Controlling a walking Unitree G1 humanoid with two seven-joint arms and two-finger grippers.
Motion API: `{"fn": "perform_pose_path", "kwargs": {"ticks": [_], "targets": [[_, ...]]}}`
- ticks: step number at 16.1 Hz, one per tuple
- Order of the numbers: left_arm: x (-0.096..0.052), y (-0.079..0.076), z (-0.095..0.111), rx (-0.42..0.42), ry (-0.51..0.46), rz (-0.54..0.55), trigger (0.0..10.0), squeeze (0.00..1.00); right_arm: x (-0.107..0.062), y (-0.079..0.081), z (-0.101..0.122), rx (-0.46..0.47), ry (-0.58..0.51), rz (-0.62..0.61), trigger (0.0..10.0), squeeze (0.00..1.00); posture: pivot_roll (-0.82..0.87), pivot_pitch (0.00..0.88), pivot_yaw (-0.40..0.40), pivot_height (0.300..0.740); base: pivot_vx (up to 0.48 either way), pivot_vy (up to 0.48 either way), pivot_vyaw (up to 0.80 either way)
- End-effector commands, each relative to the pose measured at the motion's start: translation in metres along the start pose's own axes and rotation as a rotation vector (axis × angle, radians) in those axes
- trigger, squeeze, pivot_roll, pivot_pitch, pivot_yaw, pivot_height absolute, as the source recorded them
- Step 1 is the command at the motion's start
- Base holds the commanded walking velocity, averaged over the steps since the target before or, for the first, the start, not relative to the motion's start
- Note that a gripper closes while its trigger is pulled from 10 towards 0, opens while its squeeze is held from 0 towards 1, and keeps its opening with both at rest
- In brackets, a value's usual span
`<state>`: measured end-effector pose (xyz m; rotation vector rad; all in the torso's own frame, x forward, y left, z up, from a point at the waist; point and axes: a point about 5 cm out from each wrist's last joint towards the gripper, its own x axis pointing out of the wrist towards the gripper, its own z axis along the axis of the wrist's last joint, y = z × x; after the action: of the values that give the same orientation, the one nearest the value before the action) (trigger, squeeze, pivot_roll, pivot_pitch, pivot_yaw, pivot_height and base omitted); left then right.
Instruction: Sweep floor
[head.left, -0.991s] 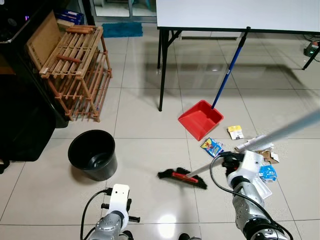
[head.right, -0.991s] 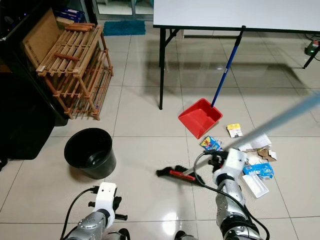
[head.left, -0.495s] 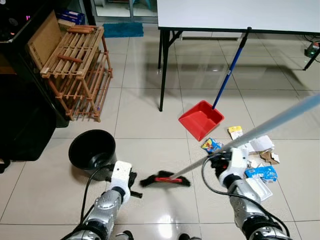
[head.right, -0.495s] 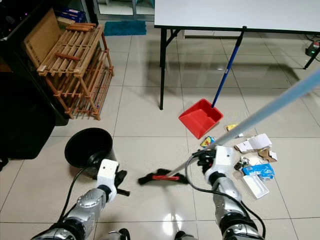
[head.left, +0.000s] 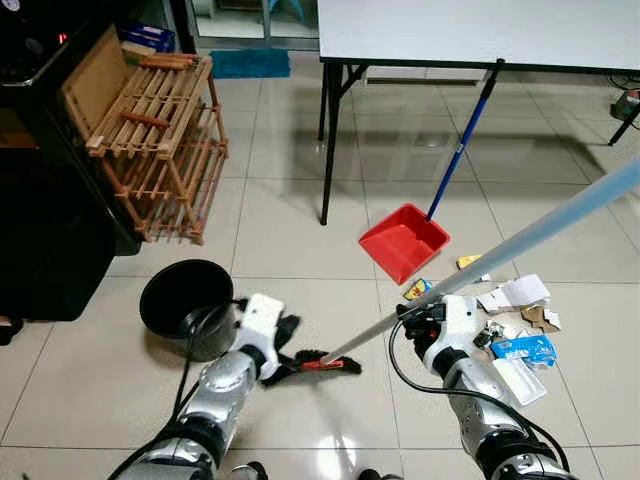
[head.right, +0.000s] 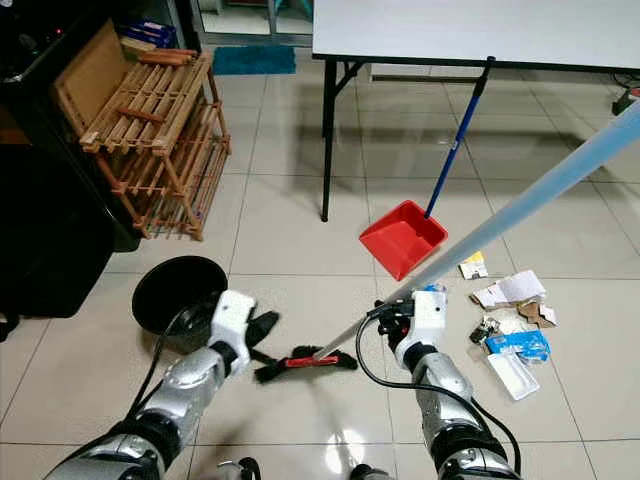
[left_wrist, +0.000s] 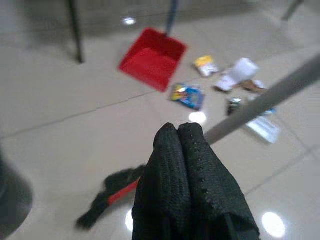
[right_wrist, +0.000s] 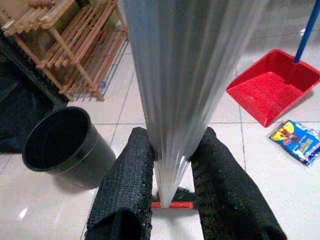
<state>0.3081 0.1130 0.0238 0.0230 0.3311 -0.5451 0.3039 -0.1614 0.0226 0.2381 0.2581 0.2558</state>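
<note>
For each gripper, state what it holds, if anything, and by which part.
The right gripper clamps the broom by its long silver handle, partway up. The left gripper is shut and holds nothing.

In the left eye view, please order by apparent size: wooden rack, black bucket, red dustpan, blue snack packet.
1. wooden rack
2. black bucket
3. red dustpan, close to the bucket in size, so this order is uncertain
4. blue snack packet

My broom handle (head.left: 520, 238) runs off the right edge, its top unseen. The litter (head.left: 512, 320) labels are too small to read. The left wrist view is blurred.
</note>
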Motion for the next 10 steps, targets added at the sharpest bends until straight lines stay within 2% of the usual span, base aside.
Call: {"fn": "perform_pose_path", "kwargs": {"ticks": [1,4,7,10], "targets": [[0.001,-0.008,0.0,0.033,0.007,-0.075,10.0,0.0,0.0,0.005,-0.001,-0.006,0.011,0.061,10.0,0.0,0.03,0.142,-0.043,0.74,0.0,0.0,0.0],[0.0,-0.006,0.003,0.056,0.009,-0.122,10.0,0.0,0.0,0.004,0.003,-0.017,0.011,0.121,10.0,0.0,0.03,0.139,-0.043,0.74,0.0,0.0,0.0],[-0.003,0.005,0.005,0.068,0.011,-0.118,10.0,0.0,-0.002,0.004,0.005,-0.039,0.023,0.202,10.0,0.0,0.03,0.141,-0.042,0.74,0.0,0.0,0.0],[-0.005,0.007,0.006,0.106,0.021,-0.119,10.0,0.0,-0.001,-0.003,0.01,-0.086,0.038,0.16,10.0,0.0,0.03,0.153,-0.044,0.74,0.0,0.0,0.0]]}}
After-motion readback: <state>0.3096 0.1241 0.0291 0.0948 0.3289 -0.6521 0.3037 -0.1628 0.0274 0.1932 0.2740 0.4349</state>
